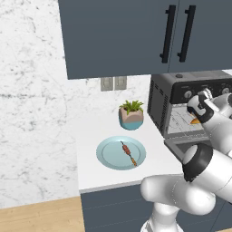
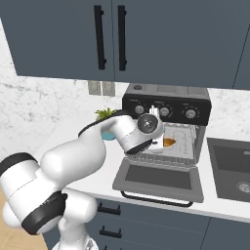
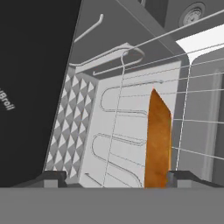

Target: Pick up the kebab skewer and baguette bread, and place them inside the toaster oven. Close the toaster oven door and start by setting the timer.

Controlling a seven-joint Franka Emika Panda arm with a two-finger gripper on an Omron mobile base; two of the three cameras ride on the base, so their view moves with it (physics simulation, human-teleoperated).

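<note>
On white counter (image 1: 95, 167) — toaster oven (image 2: 166, 105) open | kebab skewer (image 1: 128, 153) on plate (image 1: 108, 154)

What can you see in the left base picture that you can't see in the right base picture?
The left base view alone shows the blue plate on the counter with the kebab skewer lying on it, well away from the oven.

The right base view alone shows the toaster oven door fully dropped open, and a dark sink to the oven's right.

Both show the toaster oven with its knobs, the orange baguette bread inside it, the robot's hand at the opening, the little potted plant and the cabinets above.
</note>
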